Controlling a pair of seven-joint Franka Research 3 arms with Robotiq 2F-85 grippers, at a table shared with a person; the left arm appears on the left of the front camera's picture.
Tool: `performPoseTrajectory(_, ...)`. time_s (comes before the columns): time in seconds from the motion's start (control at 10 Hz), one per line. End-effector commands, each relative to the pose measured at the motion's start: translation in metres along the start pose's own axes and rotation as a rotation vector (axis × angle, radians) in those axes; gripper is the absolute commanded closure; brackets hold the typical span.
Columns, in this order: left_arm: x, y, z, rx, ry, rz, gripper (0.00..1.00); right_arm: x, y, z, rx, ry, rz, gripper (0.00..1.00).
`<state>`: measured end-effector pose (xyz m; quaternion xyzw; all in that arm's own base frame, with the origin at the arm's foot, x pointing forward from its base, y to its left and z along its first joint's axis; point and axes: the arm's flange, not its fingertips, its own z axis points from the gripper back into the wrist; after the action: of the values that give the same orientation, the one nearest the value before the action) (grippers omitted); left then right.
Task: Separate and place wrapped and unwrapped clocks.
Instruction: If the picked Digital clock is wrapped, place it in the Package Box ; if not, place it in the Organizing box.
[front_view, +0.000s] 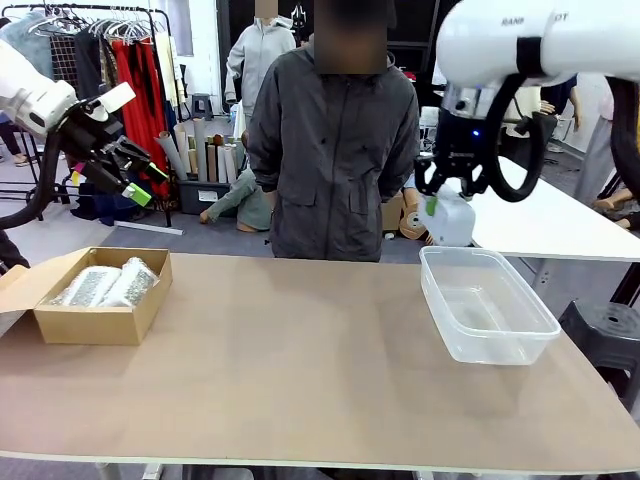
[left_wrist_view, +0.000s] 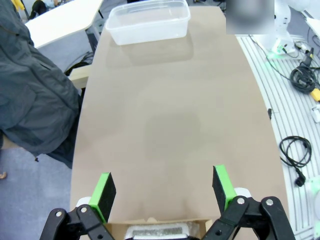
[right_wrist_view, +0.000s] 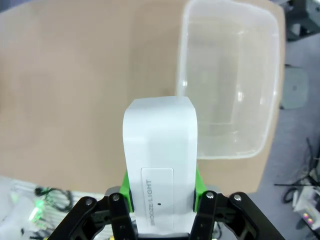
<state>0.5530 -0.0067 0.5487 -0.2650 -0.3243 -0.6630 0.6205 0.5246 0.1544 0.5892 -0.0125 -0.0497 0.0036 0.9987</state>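
Observation:
My right gripper (front_view: 440, 203) is shut on the unwrapped clock (front_view: 452, 220), a smooth white block held in the air above the far end of the clear plastic tub (front_view: 500, 338). The right wrist view shows the clock (right_wrist_view: 160, 150) between the green pads (right_wrist_view: 198, 186), with the tub (right_wrist_view: 182, 75) below and beyond it. Two wrapped clocks (front_view: 88, 285) (front_view: 133, 280), lumpy bubble-wrap bundles, lie side by side in the cardboard box (front_view: 95, 325) at the table's left. My left gripper (front_view: 145, 178) hangs open high above the box; one wrapped clock (left_wrist_view: 157, 231) shows under its fingers.
A person in a dark jacket (front_view: 335, 150) stands at the far side, hands not in view. The tub (left_wrist_view: 145, 7) holds nothing. The broad brown tabletop (front_view: 300, 340) lies bare between box and tub. Cables (left_wrist_view: 295, 150) lie on the floor beside the table.

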Motion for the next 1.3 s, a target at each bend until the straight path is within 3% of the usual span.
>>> performPoseTrajectory(0.0, 0.001, -0.002, 0.000, 0.003, -0.001, -0.003, 0.00, -0.001, -0.021, -0.012, -0.026, -0.098, 0.038, 1.00)
performPoseTrajectory(0.4, 0.001, -0.002, 0.000, 0.003, -0.001, -0.003, 0.00, 0.011, -0.069, -0.030, -0.067, -0.119, 0.018, 1.00)
performPoseTrajectory(0.5, 0.001, -0.002, 0.000, 0.003, -0.001, -0.003, 0.00, 0.017, -0.079, -0.032, -0.032, -0.139, -0.090, 1.00)
performPoseTrajectory(0.6, 0.001, -0.002, 0.000, 0.003, -0.001, -0.003, 0.00, 0.016, -0.057, -0.029, -0.052, -0.092, 0.014, 1.00)
performPoseTrajectory(1.2, 0.001, -0.002, 0.000, 0.003, -0.001, -0.003, 0.00, 0.016, -0.057, -0.029, -0.052, -0.092, 0.014, 1.00)
